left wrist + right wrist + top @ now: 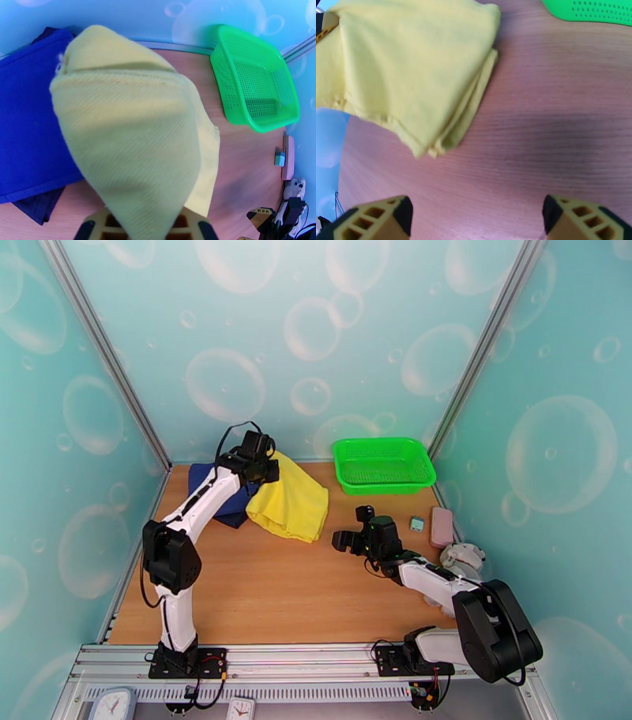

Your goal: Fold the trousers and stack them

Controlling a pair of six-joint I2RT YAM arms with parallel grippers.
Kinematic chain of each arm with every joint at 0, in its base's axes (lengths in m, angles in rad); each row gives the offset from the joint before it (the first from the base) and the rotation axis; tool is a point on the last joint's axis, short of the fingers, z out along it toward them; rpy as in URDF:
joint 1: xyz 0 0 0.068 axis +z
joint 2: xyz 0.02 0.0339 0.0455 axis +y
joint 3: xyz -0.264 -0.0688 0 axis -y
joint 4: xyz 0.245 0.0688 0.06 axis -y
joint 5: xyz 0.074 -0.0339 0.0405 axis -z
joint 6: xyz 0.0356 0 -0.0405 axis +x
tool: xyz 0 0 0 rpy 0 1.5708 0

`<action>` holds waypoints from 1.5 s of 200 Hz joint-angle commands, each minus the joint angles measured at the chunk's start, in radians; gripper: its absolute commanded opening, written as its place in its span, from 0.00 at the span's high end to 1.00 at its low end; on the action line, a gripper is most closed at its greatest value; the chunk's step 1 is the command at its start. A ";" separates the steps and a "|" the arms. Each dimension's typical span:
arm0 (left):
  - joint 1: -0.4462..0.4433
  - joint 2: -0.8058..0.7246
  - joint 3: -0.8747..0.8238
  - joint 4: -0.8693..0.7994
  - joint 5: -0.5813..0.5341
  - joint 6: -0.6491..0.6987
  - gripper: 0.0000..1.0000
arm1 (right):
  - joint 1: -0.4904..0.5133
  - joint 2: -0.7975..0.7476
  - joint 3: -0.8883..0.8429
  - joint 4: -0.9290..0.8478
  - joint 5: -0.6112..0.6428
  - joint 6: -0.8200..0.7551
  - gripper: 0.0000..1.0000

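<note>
The folded yellow trousers (292, 504) lie at the back left of the table, their far edge lifted. My left gripper (259, 463) is shut on that raised edge, above a navy blue cloth (213, 504). In the left wrist view the trousers (130, 130) rise from between the fingers (93, 229) and hide the tips. My right gripper (351, 528) hovers open over bare wood right of the trousers. The right wrist view shows its fingers (383, 217) wide apart with nothing between them, and the trousers' layered corner (407, 67) ahead of them.
A green basket (341, 469) stands at the back right, seen also from the left wrist (252, 79). A small teal box (416, 523), a pink case (441, 526) and a plush toy (462, 558) lie along the right edge. Walls close in the table.
</note>
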 commanded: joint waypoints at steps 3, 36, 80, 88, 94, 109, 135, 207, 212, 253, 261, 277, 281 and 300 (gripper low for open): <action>0.017 0.065 0.219 -0.138 -0.026 0.020 1.00 | -0.006 0.010 -0.011 0.022 -0.013 0.010 0.09; 0.056 0.133 0.431 -0.214 0.000 0.056 1.00 | -0.005 0.033 -0.006 0.022 -0.020 0.012 0.09; 0.101 0.092 0.461 -0.225 0.032 0.116 1.00 | -0.005 0.080 0.004 0.022 -0.022 0.007 0.09; 0.109 0.079 0.460 -0.228 0.028 0.135 1.00 | -0.005 0.089 0.006 0.022 -0.022 0.005 0.09; 0.119 0.073 0.461 -0.232 0.020 0.146 1.00 | -0.004 0.096 0.009 0.022 -0.024 0.005 0.09; 0.180 0.069 0.456 -0.240 0.018 0.168 1.00 | -0.005 0.120 0.012 0.057 -0.030 0.005 0.09; 0.300 0.099 0.420 -0.211 0.066 0.215 1.00 | -0.005 0.166 0.029 0.053 -0.045 -0.001 0.09; 0.438 0.215 0.217 -0.009 0.079 0.235 1.00 | 0.004 0.286 0.063 0.061 -0.110 -0.006 0.09; 0.442 0.226 0.209 -0.003 0.078 0.234 1.00 | 0.006 0.290 0.067 0.057 -0.112 -0.008 0.09; 0.437 0.195 0.142 0.067 0.134 0.191 1.00 | 0.009 0.285 0.069 0.049 -0.099 -0.018 0.08; 0.429 0.178 0.142 0.065 0.134 0.186 1.00 | 0.009 0.285 0.069 0.046 -0.098 -0.018 0.09; 0.414 0.131 0.151 0.056 0.127 0.176 1.00 | 0.010 0.280 0.070 0.044 -0.098 -0.022 0.08; 0.410 0.119 0.156 0.052 0.123 0.174 1.00 | 0.011 0.278 0.068 0.044 -0.097 -0.022 0.08; 0.409 0.072 0.213 0.005 0.090 0.165 1.00 | 0.011 0.269 0.064 0.042 -0.094 -0.021 0.08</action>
